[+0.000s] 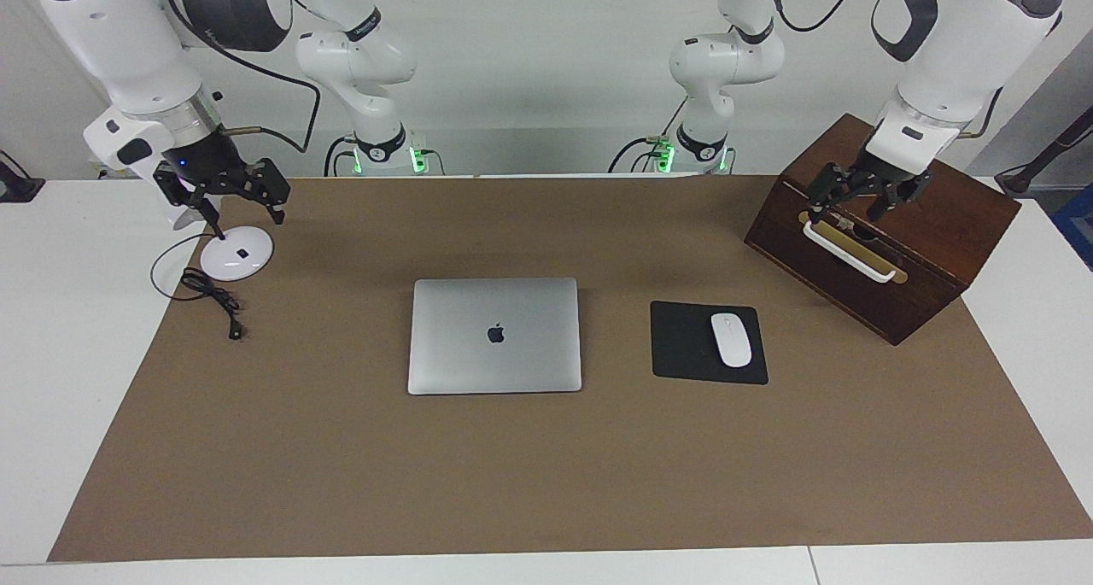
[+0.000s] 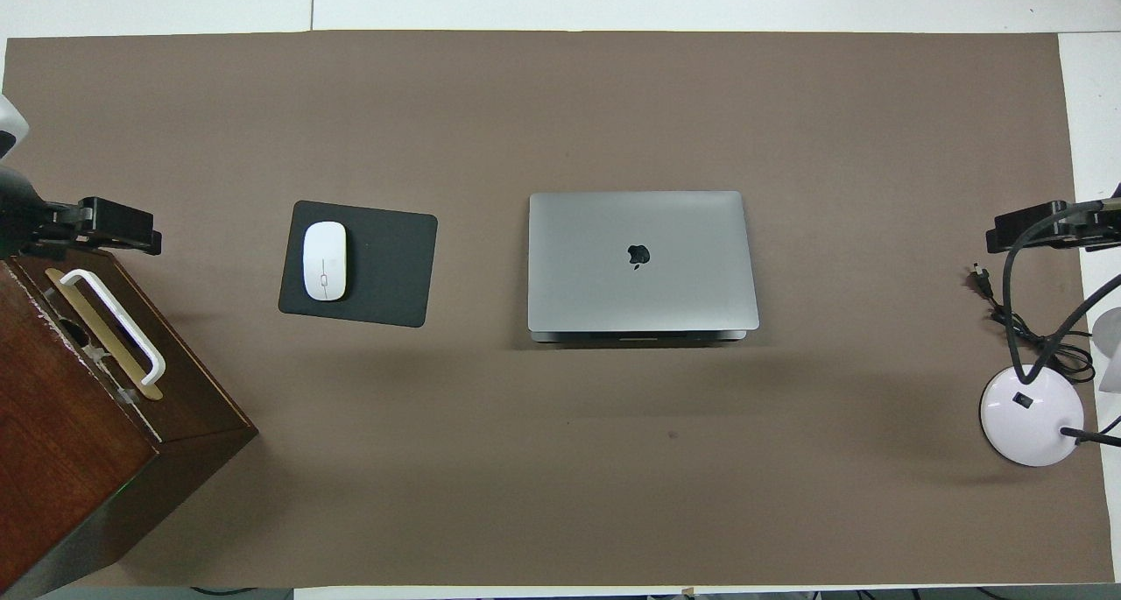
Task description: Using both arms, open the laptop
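The silver-grey laptop (image 1: 495,336) (image 2: 642,261) lies shut and flat in the middle of the brown mat, apple logo up. My right gripper (image 1: 230,205) (image 2: 1038,225) hangs open with nothing in it above the lamp base, at the right arm's end of the table. My left gripper (image 1: 854,202) (image 2: 105,226) hangs open over the wooden box's top by its white handle, holding nothing. Both grippers are well away from the laptop.
A black mouse pad (image 1: 683,346) (image 2: 385,267) with a white mouse (image 1: 731,339) (image 2: 324,260) lies beside the laptop toward the left arm's end. The brown wooden box (image 1: 905,252) (image 2: 79,425) stands at that end. A white lamp base (image 1: 236,253) (image 2: 1032,414) with its black cable (image 1: 213,299) sits at the right arm's end.
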You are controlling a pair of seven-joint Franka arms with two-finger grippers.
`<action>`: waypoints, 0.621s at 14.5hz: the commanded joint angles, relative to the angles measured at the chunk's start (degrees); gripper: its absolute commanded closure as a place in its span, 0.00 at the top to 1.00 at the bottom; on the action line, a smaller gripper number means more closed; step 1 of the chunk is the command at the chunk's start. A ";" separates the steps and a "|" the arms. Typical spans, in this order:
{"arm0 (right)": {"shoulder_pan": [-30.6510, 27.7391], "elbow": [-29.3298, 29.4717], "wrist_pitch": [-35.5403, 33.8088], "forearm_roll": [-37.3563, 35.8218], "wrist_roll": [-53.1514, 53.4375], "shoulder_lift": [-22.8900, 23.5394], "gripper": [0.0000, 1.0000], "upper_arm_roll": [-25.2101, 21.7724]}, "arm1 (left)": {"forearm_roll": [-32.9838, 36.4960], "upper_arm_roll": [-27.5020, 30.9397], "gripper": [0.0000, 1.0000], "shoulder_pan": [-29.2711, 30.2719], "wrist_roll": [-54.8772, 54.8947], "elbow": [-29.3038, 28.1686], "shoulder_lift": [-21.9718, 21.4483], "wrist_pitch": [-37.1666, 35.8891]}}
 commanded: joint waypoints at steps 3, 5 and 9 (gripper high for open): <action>-0.20 -3.38 3.31 -0.37 0.08 -1.98 1.00 0.16 | 0.54 -0.38 1.00 0.58 0.01 -0.65 -0.47 1.14; -0.20 -3.38 3.31 -0.37 0.17 -1.98 1.00 0.16 | 0.45 -0.38 1.00 0.58 0.01 -0.65 -0.47 1.31; -0.20 -4.08 3.40 -0.37 0.08 -2.07 1.00 0.16 | 0.45 -0.38 0.59 0.50 -0.16 -0.65 -0.39 1.49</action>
